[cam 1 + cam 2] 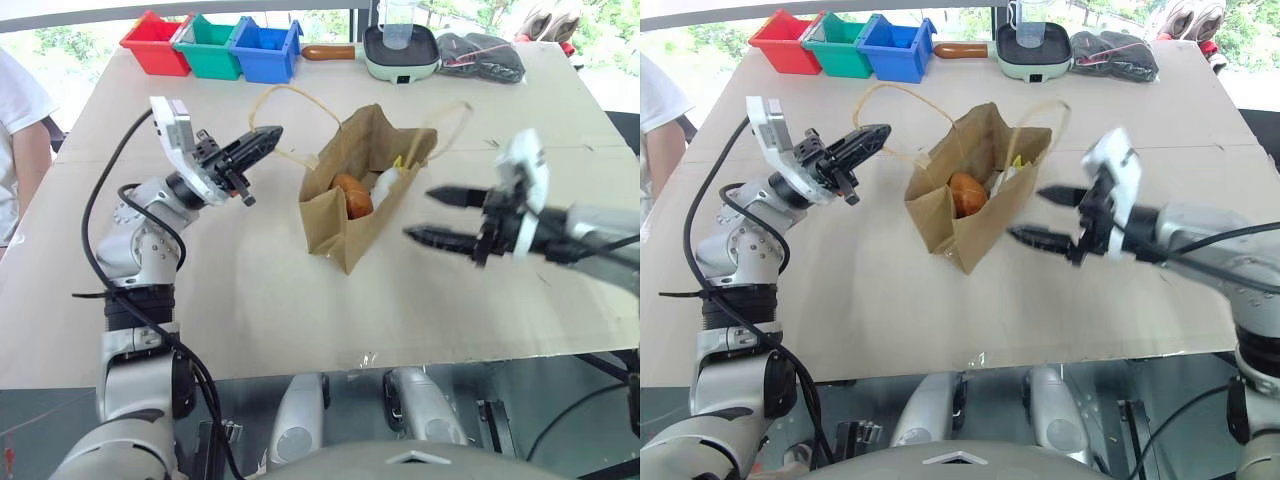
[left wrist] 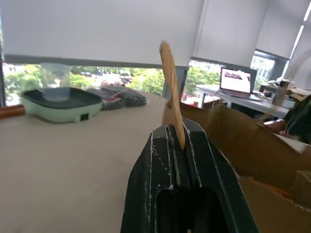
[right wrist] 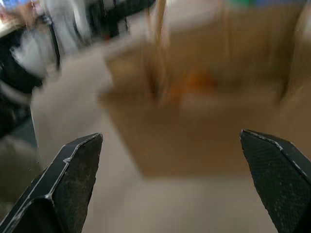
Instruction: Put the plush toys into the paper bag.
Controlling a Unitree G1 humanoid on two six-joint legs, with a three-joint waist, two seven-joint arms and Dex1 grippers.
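Kraft paper bag [image 1: 345,215] with both plush toys [image 1: 352,196] seemingly inside, left fingers [image 2: 165,165] pinching its handle [image 2: 170,82], right fingers [image 1: 445,197] spread wide, empty

Paper bag [image 1: 345,225] mid-surface [image 1: 250,300], both plush toys [image 1: 352,196] inside.
Three bins [image 1: 213,45] behind-left along far edge; electric pan [image 1: 400,52] behind bag; left gripper [image 1: 262,140] left of bag, right gripper [image 1: 432,215] right.
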